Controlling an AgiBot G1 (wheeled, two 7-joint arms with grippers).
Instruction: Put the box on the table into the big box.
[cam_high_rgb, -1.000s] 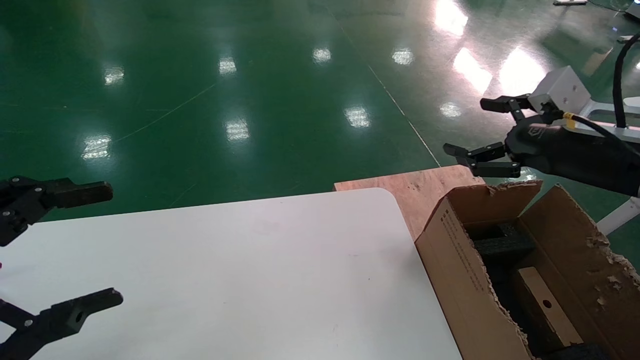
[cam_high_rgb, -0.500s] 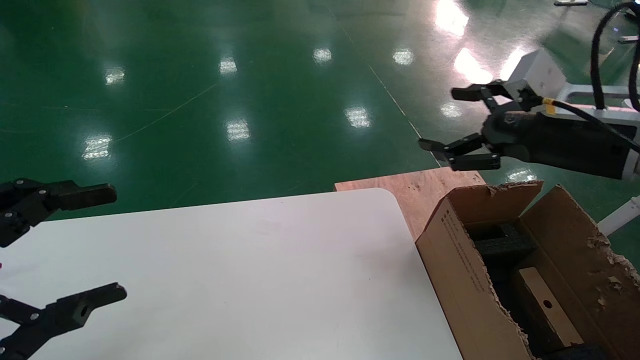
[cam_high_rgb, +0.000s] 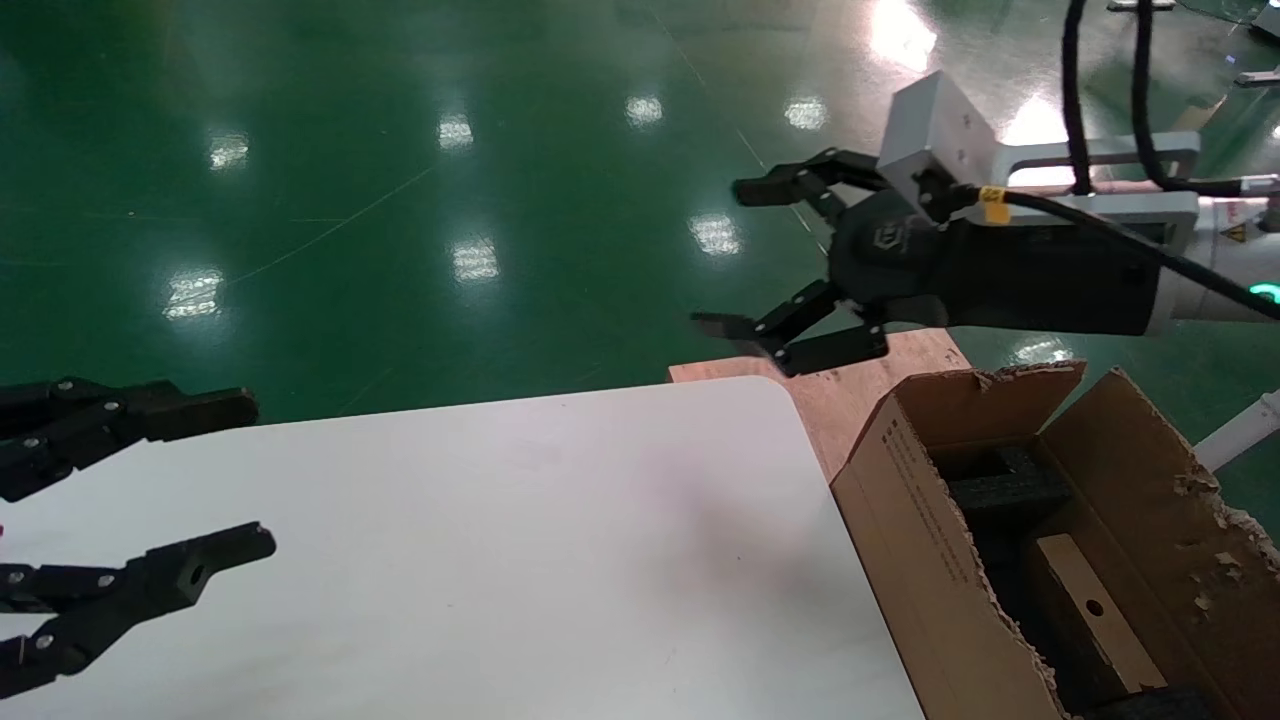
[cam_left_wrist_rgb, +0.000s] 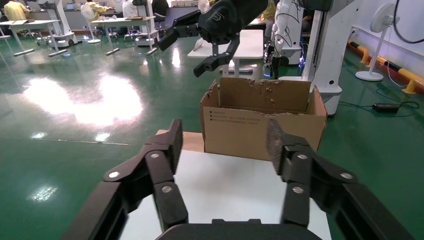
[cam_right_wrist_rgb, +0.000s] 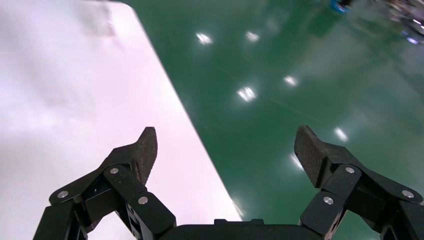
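Above the plywood board (cam_high_rgb: 840, 375), the right gripper (cam_high_rgb: 745, 260) is swinging leftward from the big box (cam_high_rgb: 920, 540), fingers spread wide and empty, leaving the box (cam_high_rgb: 1095, 610) resting inside, while the left gripper (cam_high_rgb: 200, 480) is hovering open over the table (cam_high_rgb: 520, 560).

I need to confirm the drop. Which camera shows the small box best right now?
The head view. It looks down into the big box and shows the small box lying inside against black foam, round hole up. The left wrist view shows only the big box's outside; the right wrist view shows neither, only the table and floor.

Plywood board (cam_high_rgb: 850, 385), glossy green floor (cam_high_rgb: 400, 200)
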